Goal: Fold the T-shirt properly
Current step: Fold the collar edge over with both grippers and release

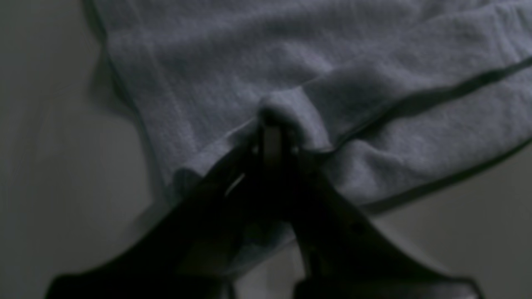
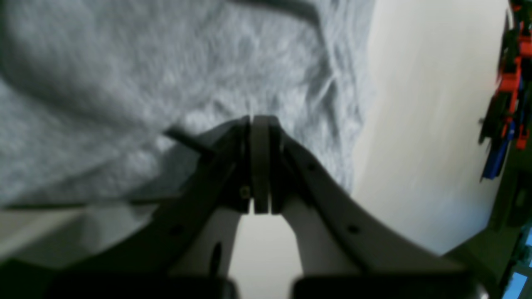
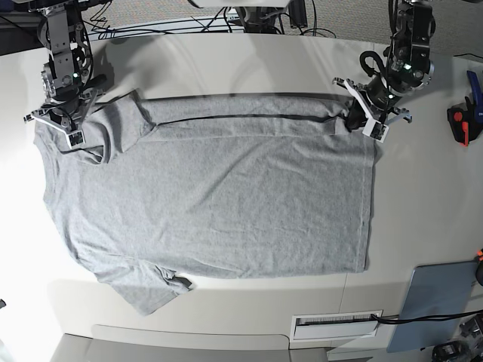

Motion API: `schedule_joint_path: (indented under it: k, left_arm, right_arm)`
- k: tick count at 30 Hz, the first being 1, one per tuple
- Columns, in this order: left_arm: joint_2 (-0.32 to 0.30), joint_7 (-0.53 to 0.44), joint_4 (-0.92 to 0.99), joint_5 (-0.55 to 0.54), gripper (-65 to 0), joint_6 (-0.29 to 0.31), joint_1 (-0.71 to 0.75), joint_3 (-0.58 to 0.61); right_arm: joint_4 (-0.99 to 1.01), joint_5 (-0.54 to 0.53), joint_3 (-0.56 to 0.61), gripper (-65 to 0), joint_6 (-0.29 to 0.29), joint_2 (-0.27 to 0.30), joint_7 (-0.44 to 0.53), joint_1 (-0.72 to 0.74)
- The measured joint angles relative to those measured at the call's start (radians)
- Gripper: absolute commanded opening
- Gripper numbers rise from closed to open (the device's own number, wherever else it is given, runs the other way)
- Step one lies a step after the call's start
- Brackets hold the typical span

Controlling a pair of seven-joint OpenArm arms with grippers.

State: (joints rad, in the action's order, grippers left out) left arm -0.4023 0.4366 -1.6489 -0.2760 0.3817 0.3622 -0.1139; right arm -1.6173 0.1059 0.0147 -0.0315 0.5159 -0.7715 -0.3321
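Note:
The grey T-shirt lies spread on the white table, plain side up, no print showing. Its far edge is folded over towards the middle in a long strip. My left gripper is at the right end of that strip. In the left wrist view it is shut on a pinched ridge of the shirt. My right gripper is at the far left sleeve. In the right wrist view it is shut with the shirt bunched at its tips.
Red and black hand tools lie at the table's right edge, and others show in the right wrist view. A blue-grey board lies at the front right. A white labelled slot is at the front edge. Cables run behind.

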Motion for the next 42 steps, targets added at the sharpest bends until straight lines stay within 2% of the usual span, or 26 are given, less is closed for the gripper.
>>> schedule_joint_path:
  k: [2,7,9,11,18,25,29,35,37,42]
  left_arm:
    - [0.0,-0.021,0.0,0.031,-65.0,0.023,0.012,-0.001]
    - [-0.003,-0.046,-0.008,0.045,-65.0,0.034,0.046,-0.005]
    - [-0.011,-0.051,-0.008,0.043,-65.0,0.065,0.055,-0.006]
    - [-0.026,-0.053,-0.01,0.038,-65.0,0.087,0.068,-0.005]
    - [-0.098,-0.044,-0.056,0.028,-65.0,0.102,0.141,-0.003]
    - [-0.153,0.021,-0.106,0.046,-65.0,0.112,0.162,0.002]
    - [-0.182,0.04,-0.126,0.1,-65.0,0.066,0.168,0.005]
    - [-0.202,0.099,-0.174,0.18,-65.0,-0.042,0.173,0.008]
    - [-0.204,0.122,-0.209,0.185,-65.0,-0.06,0.172,0.008]
    - [-0.205,0.142,-0.253,0.209,-65.0,-0.06,0.172,0.008]
  right_arm:
    - [0.001,0.013,0.0,-65.0,-0.003,0.0,0.014,-0.016]
    - [-0.005,0.041,-0.002,-65.0,0.003,0.003,0.033,-0.06]
    - [-0.006,0.055,-0.003,-65.0,0.005,0.003,0.034,-0.074]
    - [-0.008,0.071,-0.003,-65.0,0.005,0.006,0.032,-0.087]
    - [-0.039,0.131,-0.008,-65.0,0.024,0.022,0.023,-0.189]
    - [-0.109,0.162,-0.006,-65.0,0.031,0.019,-0.014,-0.264]
    - [-0.111,0.174,-0.006,-65.0,0.031,0.018,-0.018,-0.264]
    - [-0.112,0.174,-0.005,-65.0,0.031,0.018,-0.017,-0.264]
    - [-0.112,0.173,-0.005,-65.0,0.031,0.018,-0.017,-0.264]
    - [-0.112,0.174,-0.005,-65.0,0.031,0.018,-0.017,-0.264]
